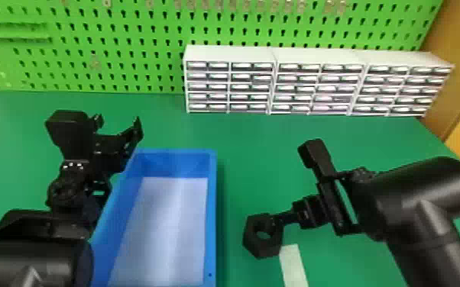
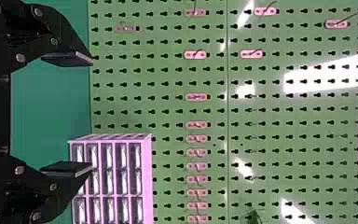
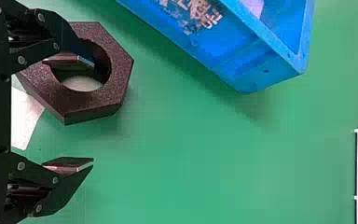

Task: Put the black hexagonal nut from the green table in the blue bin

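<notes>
The black hexagonal nut (image 1: pixel 263 250) lies on the green table (image 1: pixel 256 175), to the right of the blue bin (image 1: pixel 212 213). My right gripper (image 1: pixel 283 219) is at the nut's right-hand edge. In the right wrist view my right gripper (image 3: pixel 92 112) stands open, one finger overlapping the hole of the nut (image 3: pixel 86 105) and the other well apart from it; whether that finger is down inside the hole I cannot tell. Over the bin's left side my left gripper (image 1: pixel 118 124) is parked, open; in its own wrist view the left gripper (image 2: pixel 92 114) has nothing between its fingers.
White drawer cabinets (image 1: pixel 229 86) stand along the table's back, before a green pegboard (image 1: pixel 118 68). A pale strip (image 1: pixel 293 267) lies beside the nut, towards the front. The bin's wall (image 3: pixel 205 42) rises near the nut, and a whitish sheet (image 1: pixel 164 229) covers its floor.
</notes>
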Tool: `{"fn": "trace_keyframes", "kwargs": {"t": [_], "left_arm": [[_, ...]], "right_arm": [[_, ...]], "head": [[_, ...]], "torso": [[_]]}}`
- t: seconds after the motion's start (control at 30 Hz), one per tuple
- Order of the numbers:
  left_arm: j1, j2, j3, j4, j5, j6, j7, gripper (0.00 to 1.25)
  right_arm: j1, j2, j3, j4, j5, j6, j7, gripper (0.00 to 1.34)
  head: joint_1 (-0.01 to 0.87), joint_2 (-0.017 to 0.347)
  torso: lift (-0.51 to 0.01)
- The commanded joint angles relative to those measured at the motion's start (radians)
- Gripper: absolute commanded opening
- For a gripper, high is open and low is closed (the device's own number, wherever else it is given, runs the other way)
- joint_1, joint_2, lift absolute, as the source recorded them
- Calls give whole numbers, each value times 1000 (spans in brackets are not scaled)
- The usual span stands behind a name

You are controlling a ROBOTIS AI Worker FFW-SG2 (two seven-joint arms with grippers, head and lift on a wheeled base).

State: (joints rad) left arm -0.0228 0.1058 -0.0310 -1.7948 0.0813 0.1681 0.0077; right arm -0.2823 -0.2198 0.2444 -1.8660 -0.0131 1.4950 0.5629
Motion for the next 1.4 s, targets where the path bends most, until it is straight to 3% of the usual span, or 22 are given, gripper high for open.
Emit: {"fn": "trace_keyframes", "kwargs": {"t": [0.0,1.37], "left_arm": [[-2,0,0,0,0,1,-2,792],[-3,2,-1,0,0,4,-3,792]], "right_arm": [[0,-4,4,7,-2,2,0,813],[-15,-24,47,51,-24,-9,0,813]], "head": [[691,9],[691,9]], "torso": [[-97],[-97]]}}
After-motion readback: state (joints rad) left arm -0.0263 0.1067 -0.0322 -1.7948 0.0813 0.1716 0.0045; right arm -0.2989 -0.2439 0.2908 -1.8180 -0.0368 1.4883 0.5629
